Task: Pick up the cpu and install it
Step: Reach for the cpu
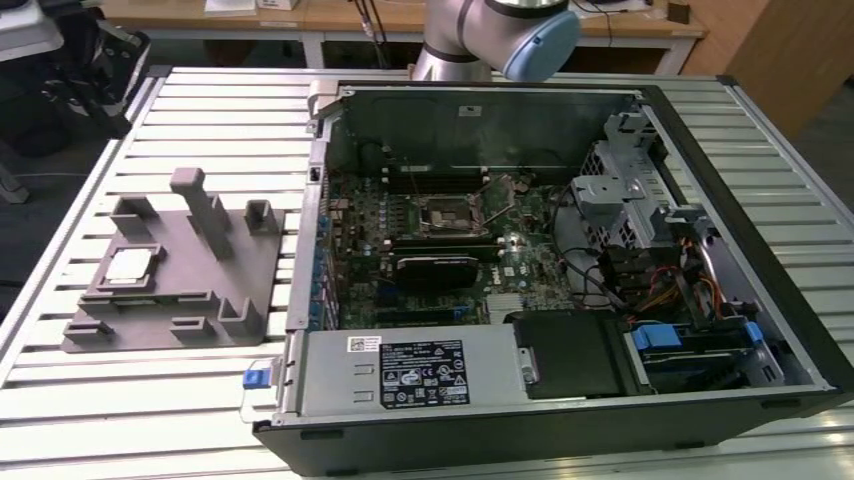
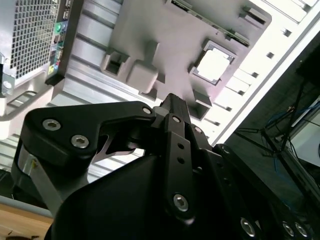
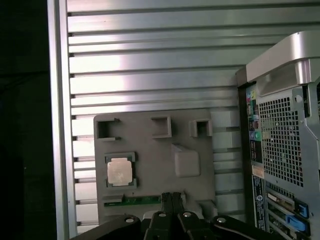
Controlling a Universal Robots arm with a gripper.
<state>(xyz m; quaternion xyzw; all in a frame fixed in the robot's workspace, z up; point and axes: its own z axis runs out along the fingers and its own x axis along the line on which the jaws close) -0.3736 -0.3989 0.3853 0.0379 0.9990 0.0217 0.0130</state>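
**Silver-topped cpu (image 1: 130, 265) lying in grey fixture (image 1: 187, 285), gripper (image 3: 172, 199) apart from it with nothing held**

Landmark is the grey plastic fixture, which lies flat on the slatted aluminium table (image 1: 200, 110). The cpu sits flat in a square recess of the fixture, near the fixture's edge on the exterior view's left. Its pale metal top faces up. It shows in both wrist views (image 2: 214, 65) (image 3: 120, 171), seated level in the recess between small raised corner tabs. It has not been picked up yet.

Upright blocks (image 1: 203, 200) rise from the fixture on the side of the cpu toward the exterior view's right. A thin green strip (image 3: 132, 200) lies in a slot along one fixture edge, near the cpu recess.

The gripper is black and hangs above the fixture, clear of its surface, not touching the cpu. In the first wrist view its fingertips are drawn together, a narrow stance with nothing between them, and they sit over the fixture edge with the green strip, beside the cpu rather than over it. In the second wrist view the gripper (image 2: 173, 101) points toward the fixture's middle, with the cpu off to one side.

The open computer case (image 1: 534, 440) stands just beside the fixture, on the exterior view's right. Inside it are the motherboard (image 1: 360, 220) and the black socket frame (image 1: 447, 212), well apart from the cpu. The case's perforated rear panel (image 3: 280, 130) faces the fixture. The arm (image 1: 494, 35) shows past the case's far side from the exterior camera.
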